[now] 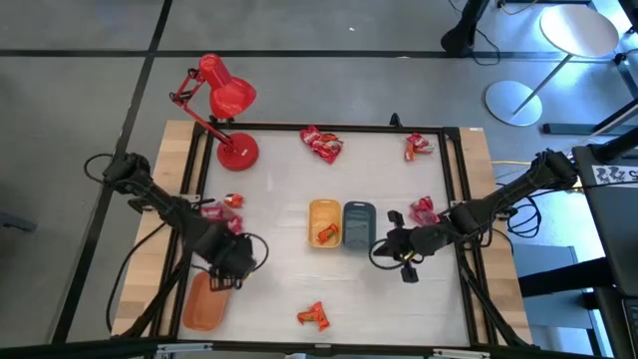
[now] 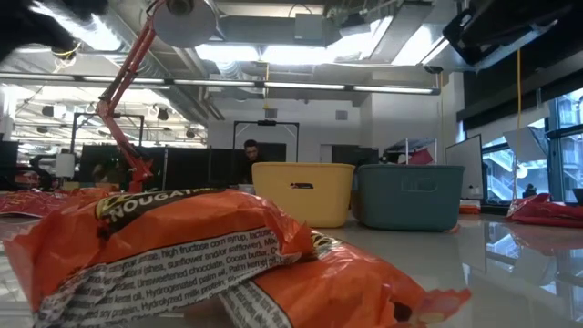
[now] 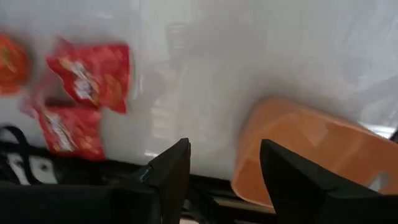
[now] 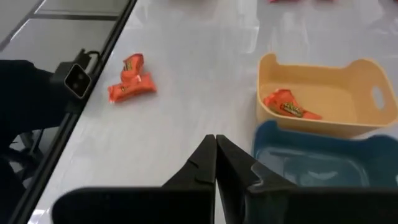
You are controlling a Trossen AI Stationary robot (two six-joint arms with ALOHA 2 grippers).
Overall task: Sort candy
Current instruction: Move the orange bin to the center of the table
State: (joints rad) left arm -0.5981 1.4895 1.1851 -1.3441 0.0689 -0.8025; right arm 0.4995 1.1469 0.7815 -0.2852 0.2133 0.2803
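Hovering: left claw (image 3: 224, 165) spread, empty (over orange tray (image 3: 311, 155)); right claw (image 4: 216, 155) pressed together, empty.

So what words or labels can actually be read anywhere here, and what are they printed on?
"NOUGAT": on the orange crinkly candy wrapper lying closest in the low view.
"high fructose corn syrup", "sunflower", "chocolate": part of the ingredient print on that same wrapper; the rest is too small to read.
Logos on the red candy wrappers near the left claw: too blurred to read.
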